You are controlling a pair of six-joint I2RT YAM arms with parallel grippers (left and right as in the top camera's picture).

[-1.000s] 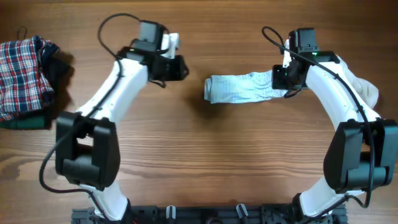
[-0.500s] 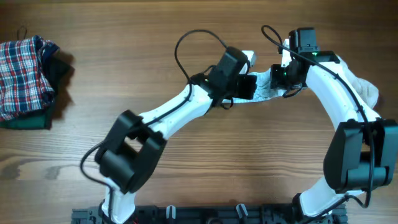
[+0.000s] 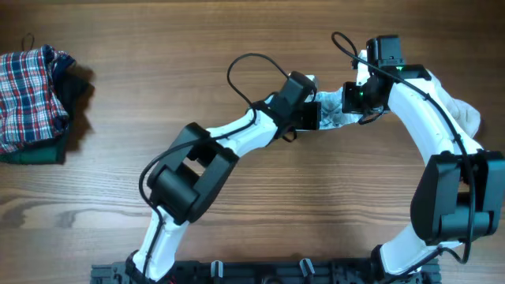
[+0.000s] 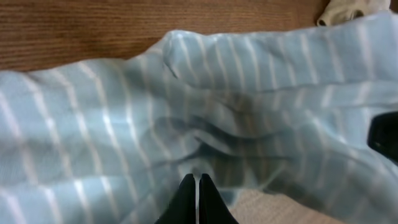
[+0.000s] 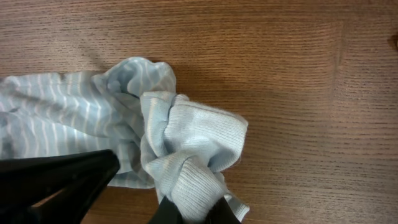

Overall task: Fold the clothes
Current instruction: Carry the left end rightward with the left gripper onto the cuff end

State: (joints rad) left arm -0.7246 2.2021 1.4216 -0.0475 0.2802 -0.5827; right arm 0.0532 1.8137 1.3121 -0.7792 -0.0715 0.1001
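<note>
Two claws meet over one pale blue-and-white striped garment (image 3: 335,110) on the table (image 3: 237,197). The right claw (image 5: 194,213) pinches the garment's ribbed cuff (image 5: 199,140), bunched up just ahead of its tips, with the striped cloth trailing away to one side. The left claw (image 4: 198,185) is pressed together, its tips down against the rumpled stripes; whether a fold is caught between them I cannot tell. A cream garment (image 3: 467,112) lies just beyond the right claw's arm. A plaid garment (image 3: 28,87) sits on a dark green garment (image 3: 35,154), well apart from both claws, off past the left one.
</note>
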